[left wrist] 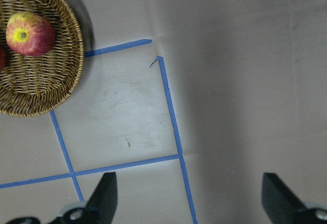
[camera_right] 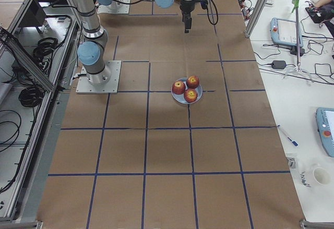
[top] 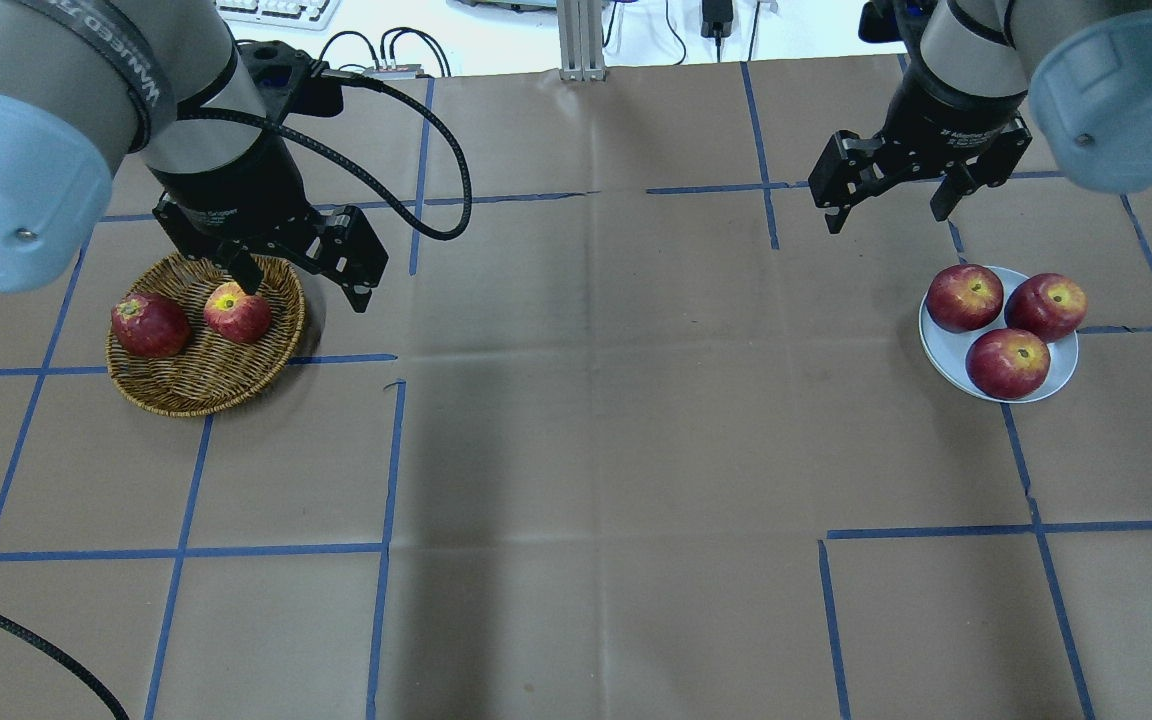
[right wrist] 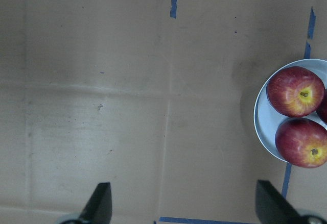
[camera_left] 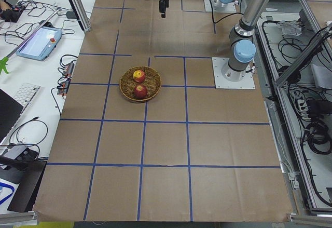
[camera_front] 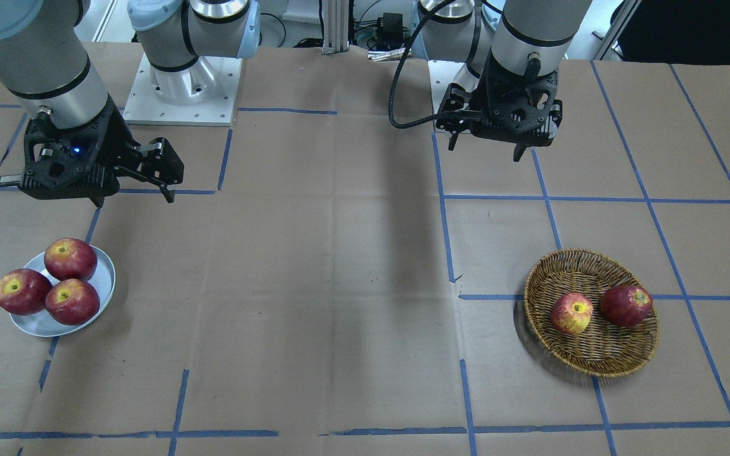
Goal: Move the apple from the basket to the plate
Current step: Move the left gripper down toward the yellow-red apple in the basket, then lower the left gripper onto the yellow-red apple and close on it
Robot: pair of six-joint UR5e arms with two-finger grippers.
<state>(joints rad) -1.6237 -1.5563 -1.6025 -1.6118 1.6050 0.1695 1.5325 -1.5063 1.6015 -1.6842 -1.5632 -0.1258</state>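
Note:
The pale yellow-red apple (camera_front: 572,313) lies in the brown wicker basket (camera_front: 593,366) beside a dark red apple (camera_front: 626,304). In the overhead view the apple (top: 237,311) sits in the basket (top: 198,392) partly behind one finger of my left gripper (top: 302,287). That gripper is open, empty and held above the table beside the basket. The left wrist view shows the apple (left wrist: 29,33) at the top left. The silver plate (top: 944,346) holds three dark red apples. My right gripper (top: 886,218) is open and empty, above the table behind the plate (right wrist: 262,117).
Brown paper with blue tape lines covers the table (top: 596,420). The two arm bases (camera_front: 181,95) stand at the robot's side. One dark red apple (top: 1008,362) on the plate lies nearest the robot.

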